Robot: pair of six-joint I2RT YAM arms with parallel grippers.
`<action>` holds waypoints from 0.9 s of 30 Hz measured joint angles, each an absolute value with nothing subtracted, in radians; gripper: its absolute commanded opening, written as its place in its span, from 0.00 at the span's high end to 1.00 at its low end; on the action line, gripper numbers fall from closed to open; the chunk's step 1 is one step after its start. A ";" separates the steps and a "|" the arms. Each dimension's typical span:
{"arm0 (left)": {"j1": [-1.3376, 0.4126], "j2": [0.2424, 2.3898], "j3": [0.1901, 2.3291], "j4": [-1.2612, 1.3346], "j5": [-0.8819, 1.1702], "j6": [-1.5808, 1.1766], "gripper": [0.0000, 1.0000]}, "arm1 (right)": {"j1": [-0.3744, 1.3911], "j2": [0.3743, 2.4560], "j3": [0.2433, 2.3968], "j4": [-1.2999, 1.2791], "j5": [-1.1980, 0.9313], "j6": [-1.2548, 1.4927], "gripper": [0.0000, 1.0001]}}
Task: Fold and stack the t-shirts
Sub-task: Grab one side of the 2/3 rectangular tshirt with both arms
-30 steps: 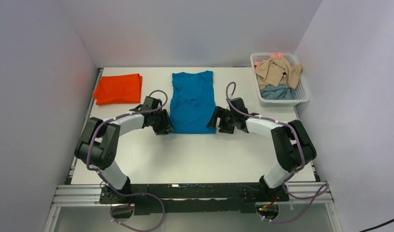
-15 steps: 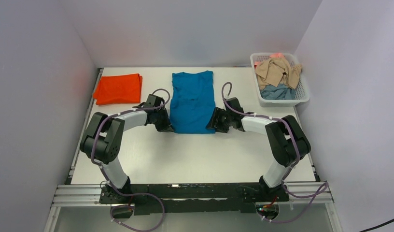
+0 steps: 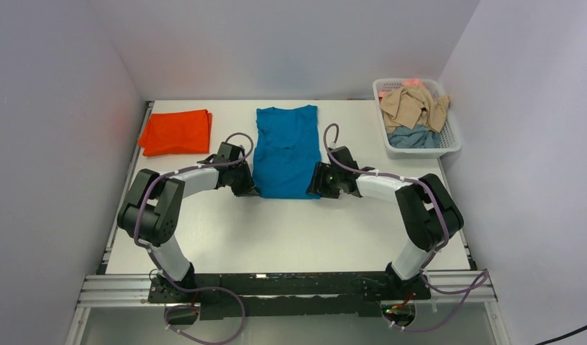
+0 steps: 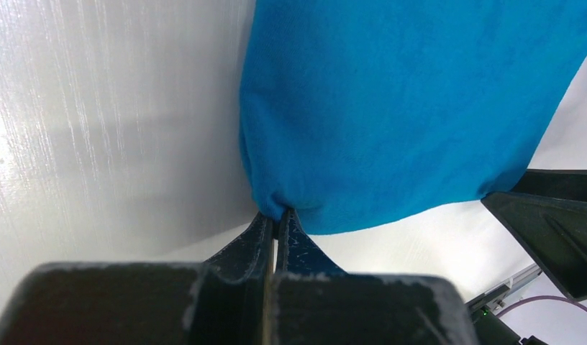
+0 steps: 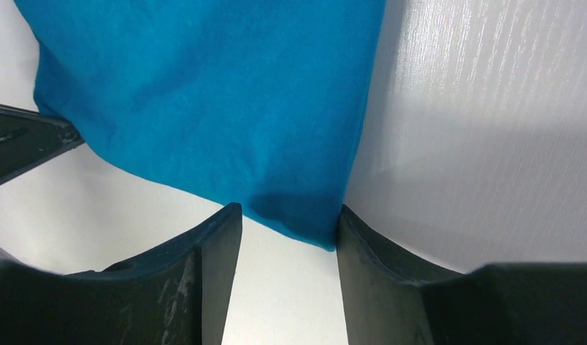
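Note:
The teal-blue t-shirt [image 3: 286, 151] lies flat as a long folded strip in the middle of the table. My left gripper [image 3: 252, 189] is shut on its near left corner [image 4: 276, 205], the cloth pinched between the tips. My right gripper [image 3: 315, 188] is open, its fingers straddling the near right corner [image 5: 305, 215], which lies on the table between them. The orange-red t-shirt [image 3: 176, 131] lies folded at the far left.
A white basket [image 3: 449, 147] at the far right holds a beige garment [image 3: 414, 106] over a dull grey-blue one [image 3: 413, 136]. White walls enclose the table on three sides. The right gripper's finger shows at the left wrist view's right edge [image 4: 557, 223].
Both grippers have stayed at the teal-blue shirt's near corners. The left one now pinches its corner; the shirt itself has barely shifted.

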State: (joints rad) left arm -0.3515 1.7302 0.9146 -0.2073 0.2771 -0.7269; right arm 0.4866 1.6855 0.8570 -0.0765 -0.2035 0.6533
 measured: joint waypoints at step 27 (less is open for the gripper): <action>-0.439 1.387 0.586 -0.192 0.185 -0.741 1.00 | 0.599 1.521 0.723 -0.217 -0.312 0.558 1.00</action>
State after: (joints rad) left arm -0.4389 1.3872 0.5861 -0.1917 0.1852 -0.7410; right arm 0.5991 1.5208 0.7235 -0.2173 -0.3119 0.5575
